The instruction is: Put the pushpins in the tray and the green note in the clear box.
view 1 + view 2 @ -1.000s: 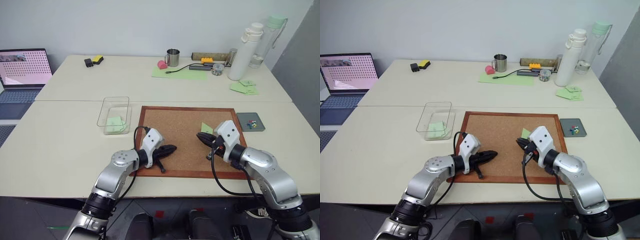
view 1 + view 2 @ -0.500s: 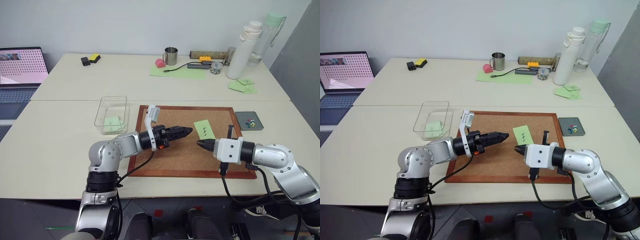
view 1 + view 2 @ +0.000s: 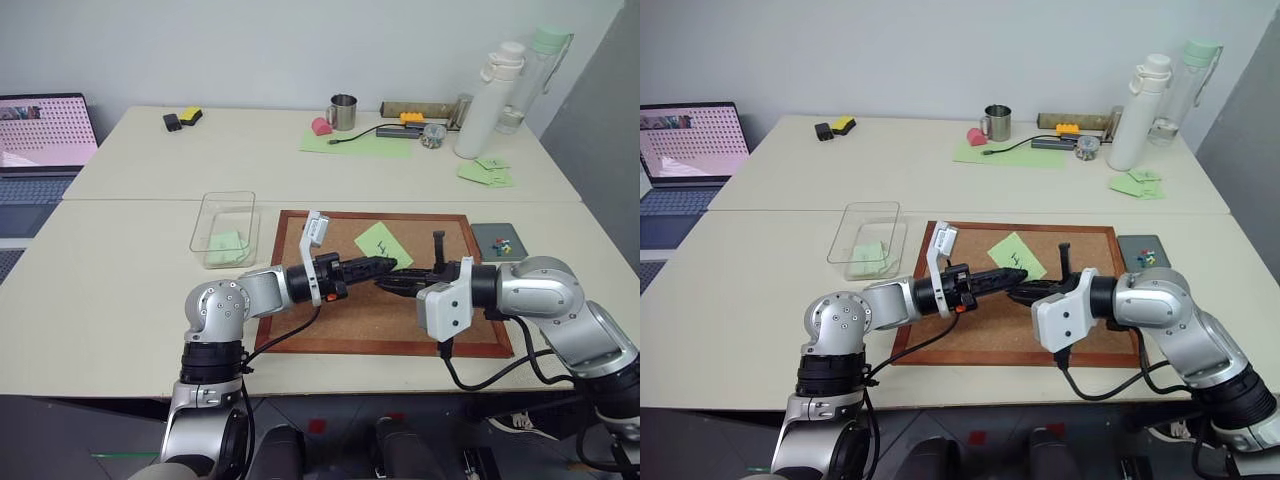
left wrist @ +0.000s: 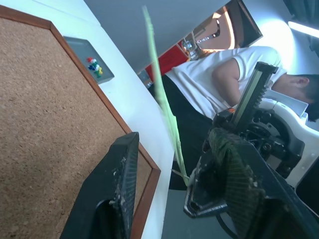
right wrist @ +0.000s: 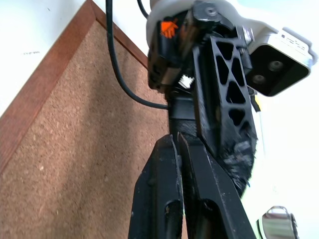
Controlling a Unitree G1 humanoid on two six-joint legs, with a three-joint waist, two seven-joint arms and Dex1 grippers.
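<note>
Above the corkboard (image 3: 340, 325), the right gripper (image 3: 392, 284), jaws clamped on the green note (image 3: 382, 244), has lifted it off the cork within the last second and met the left gripper (image 3: 385, 266), whose fingers stand apart around the sheet: seemingly a handover toward the clear box (image 3: 226, 228). The note stands edge-up, tilted diamond-wise.

Corkboard (image 3: 340, 300) on cream table (image 3: 120, 280)

Office (or lab): desks, laptop (image 3: 45, 135), corkboard (image 3: 340, 305).
</note>
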